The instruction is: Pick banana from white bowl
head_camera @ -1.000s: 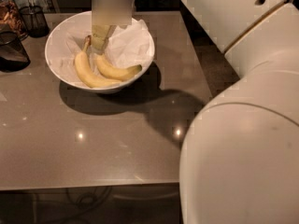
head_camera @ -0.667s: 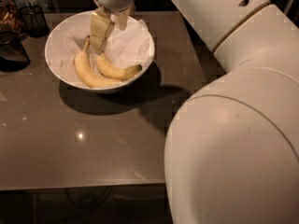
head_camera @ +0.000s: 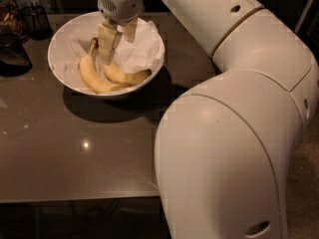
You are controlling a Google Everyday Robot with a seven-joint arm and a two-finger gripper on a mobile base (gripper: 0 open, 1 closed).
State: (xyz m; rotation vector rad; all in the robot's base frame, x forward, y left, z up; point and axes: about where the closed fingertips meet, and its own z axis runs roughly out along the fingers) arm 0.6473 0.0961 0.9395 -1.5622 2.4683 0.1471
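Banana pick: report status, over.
Pincer open, low over white bowl. Banana ungrasped, one end under pincer. Second banana close alongside.

A glossy grey table [head_camera: 75, 158] is seen; dark glass containers [head_camera: 14, 54] are set at its far-left corner, a thicker banana [head_camera: 92, 79] nearby.

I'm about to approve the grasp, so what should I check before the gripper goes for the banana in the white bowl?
1. Gripper is over the white bowl: ok.
2. Fingers are apart with nothing held: ok.
3. Banana lies in the bowl, mostly in view: ok.
4. Gripper is lined up on the banana rather than the thicker banana: cannot tell, as it hangs between them.
5. Banana is free of its neighbour: not ok. The two appear to touch, so one may drag the other.
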